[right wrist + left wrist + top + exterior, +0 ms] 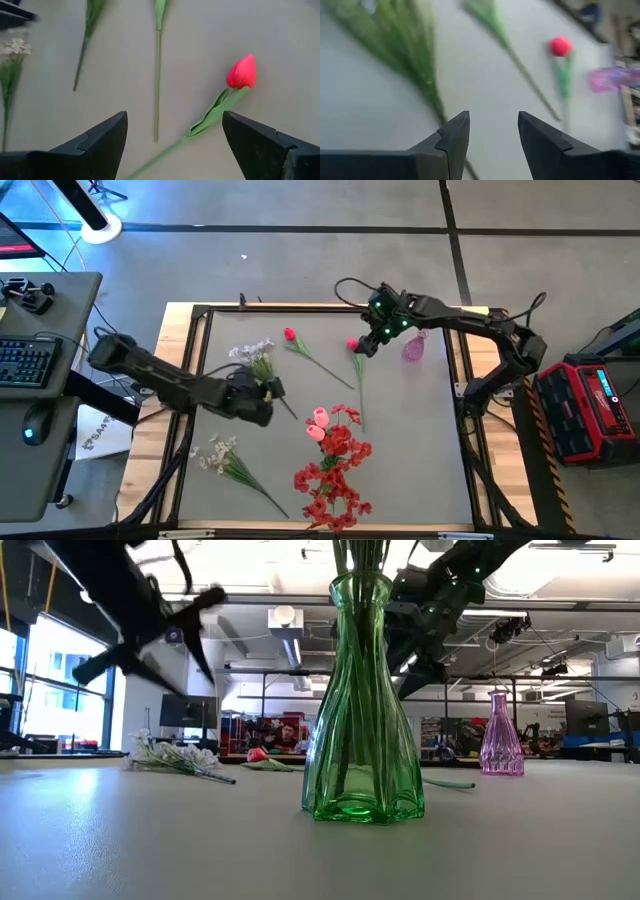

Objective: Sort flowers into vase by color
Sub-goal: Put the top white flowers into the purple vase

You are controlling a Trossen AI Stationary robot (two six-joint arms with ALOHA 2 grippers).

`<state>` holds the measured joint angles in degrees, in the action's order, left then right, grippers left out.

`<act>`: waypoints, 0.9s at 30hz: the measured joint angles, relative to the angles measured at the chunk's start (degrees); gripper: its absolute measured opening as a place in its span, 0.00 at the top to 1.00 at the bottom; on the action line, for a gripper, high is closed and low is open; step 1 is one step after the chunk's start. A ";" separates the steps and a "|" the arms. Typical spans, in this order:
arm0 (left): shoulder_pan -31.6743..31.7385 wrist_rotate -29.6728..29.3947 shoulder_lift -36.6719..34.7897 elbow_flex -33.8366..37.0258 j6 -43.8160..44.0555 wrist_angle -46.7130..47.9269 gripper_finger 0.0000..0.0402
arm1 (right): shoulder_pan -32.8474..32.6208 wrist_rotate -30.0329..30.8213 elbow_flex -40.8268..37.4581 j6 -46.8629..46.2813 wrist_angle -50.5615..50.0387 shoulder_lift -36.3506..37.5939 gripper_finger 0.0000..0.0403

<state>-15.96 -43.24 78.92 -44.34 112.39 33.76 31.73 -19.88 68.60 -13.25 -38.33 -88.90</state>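
A green glass vase (362,710) stands near the table's front edge with red blossom clusters (335,465) and two pink buds (318,425) in it. A small pink vase (415,348) stands at the far right. A white spray (255,358) lies at the far left, another (225,460) at the near left. Two red buds lie on their sides, one (290,335) far centre and one (241,71) by the pink vase. My left gripper (492,135) hovers open over the far white spray's stem (427,85). My right gripper (172,135) hangs wide open above the right red bud's stem.
A raised black frame (300,308) borders the grey table top. A desk with a keyboard (25,362) stands off the left side, and a red case (590,405) off the right. Bare grey surface lies between the far flowers and the green vase.
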 joint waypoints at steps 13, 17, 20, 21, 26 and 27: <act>11.36 14.49 8.57 0.00 0.35 -2.33 0.67 | 2.77 -1.63 0.00 4.84 -2.19 0.02 0.22; 14.08 15.56 8.57 0.00 -1.01 -1.89 0.67 | 3.85 -2.87 0.00 5.81 -2.38 0.02 0.22; 16.49 15.89 9.76 0.00 -3.11 -1.40 0.67 | 4.76 -3.70 0.00 6.31 -2.42 0.02 0.22; 17.32 16.43 10.31 0.00 -3.73 -1.36 0.67 | 5.07 -3.71 0.00 6.61 -2.52 0.02 0.22; 20.61 21.27 14.39 -0.17 -5.76 -2.13 0.67 | 6.26 -3.96 0.00 7.32 -3.29 0.02 0.22; 20.91 21.66 15.02 -0.23 -5.76 -2.31 0.67 | 6.46 -3.96 0.00 7.32 -3.34 0.02 0.22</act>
<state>4.96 -21.59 93.93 -44.56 106.63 31.45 38.19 -23.83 68.60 -5.93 -41.67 -88.88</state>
